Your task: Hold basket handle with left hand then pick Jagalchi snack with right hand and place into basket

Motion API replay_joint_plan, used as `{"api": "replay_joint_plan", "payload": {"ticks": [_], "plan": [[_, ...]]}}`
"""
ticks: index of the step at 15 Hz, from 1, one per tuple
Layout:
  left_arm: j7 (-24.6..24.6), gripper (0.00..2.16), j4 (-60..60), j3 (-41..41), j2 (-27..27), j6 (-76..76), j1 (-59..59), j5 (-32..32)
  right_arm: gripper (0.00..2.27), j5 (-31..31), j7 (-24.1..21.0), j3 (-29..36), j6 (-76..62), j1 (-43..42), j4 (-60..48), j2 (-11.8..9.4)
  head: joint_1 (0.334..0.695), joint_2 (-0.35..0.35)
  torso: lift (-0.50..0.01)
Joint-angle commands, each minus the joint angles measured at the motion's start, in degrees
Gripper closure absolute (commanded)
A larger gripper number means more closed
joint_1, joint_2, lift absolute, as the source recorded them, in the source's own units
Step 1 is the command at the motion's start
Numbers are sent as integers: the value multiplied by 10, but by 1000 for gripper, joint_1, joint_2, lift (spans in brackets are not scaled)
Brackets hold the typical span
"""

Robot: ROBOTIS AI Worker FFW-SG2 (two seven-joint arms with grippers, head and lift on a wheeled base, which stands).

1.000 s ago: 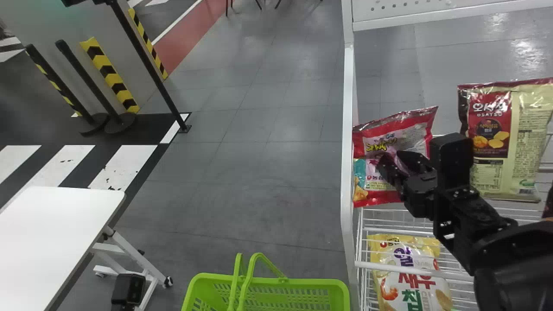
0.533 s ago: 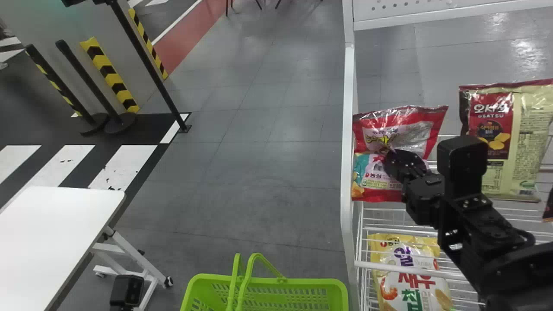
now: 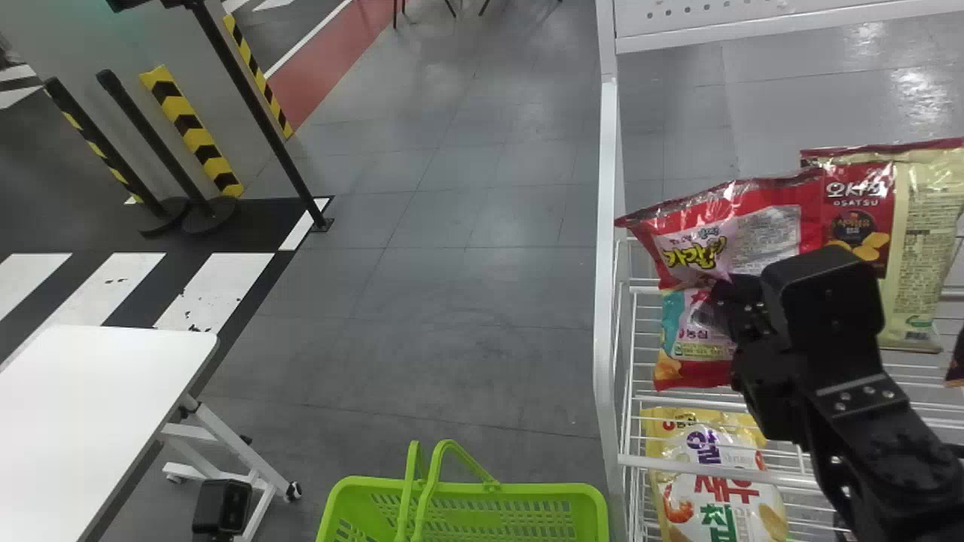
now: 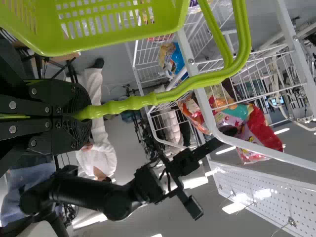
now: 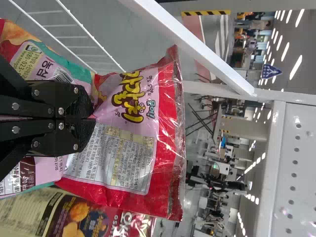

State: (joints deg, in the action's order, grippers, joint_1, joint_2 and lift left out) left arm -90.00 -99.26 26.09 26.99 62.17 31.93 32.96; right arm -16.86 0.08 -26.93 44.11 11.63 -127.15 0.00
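My right pincer [image 3: 719, 293] is clenched on the middle of the Jagalchi snack [image 3: 768, 233], a tilted red bag just inside the left edge of the white wire rack [image 3: 602, 316]. I see yellow lettering on its lilac panel, a pale block of fine print and a barcode. Just beside it is a cream bag [image 3: 922, 256] with a dark red label and white lettering. Near the rack's near left corner, a yellow-and-white bag [image 3: 715, 444] carries purple, red and green lettering. My left pincer [image 4: 84, 113] grips the handle [image 4: 133, 102] of the green basket [image 3: 550, 493], left of the rack. Across the grey tiled floor [image 3: 452, 324] I have a white table [image 3: 98, 406] and yellow-and-black striped guards [image 3: 192, 132].
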Motion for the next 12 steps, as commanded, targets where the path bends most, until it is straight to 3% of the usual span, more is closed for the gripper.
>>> {"api": "replay_joint_plan", "payload": {"ticks": [1,8,12], "plan": [[-6,2145,2,-2,0,-2,-3,0,2246,-29,-2,-15,70,32,-72,1,695,350,-9],[-6,2145,8,-13,5,-3,-13,0,2246,-32,-3,-23,314,133,-263,1,695,350,-9],[-6,2145,21,-19,10,-5,-20,0,2246,-18,-1,-26,418,179,-305,1,695,350,-9]]}}
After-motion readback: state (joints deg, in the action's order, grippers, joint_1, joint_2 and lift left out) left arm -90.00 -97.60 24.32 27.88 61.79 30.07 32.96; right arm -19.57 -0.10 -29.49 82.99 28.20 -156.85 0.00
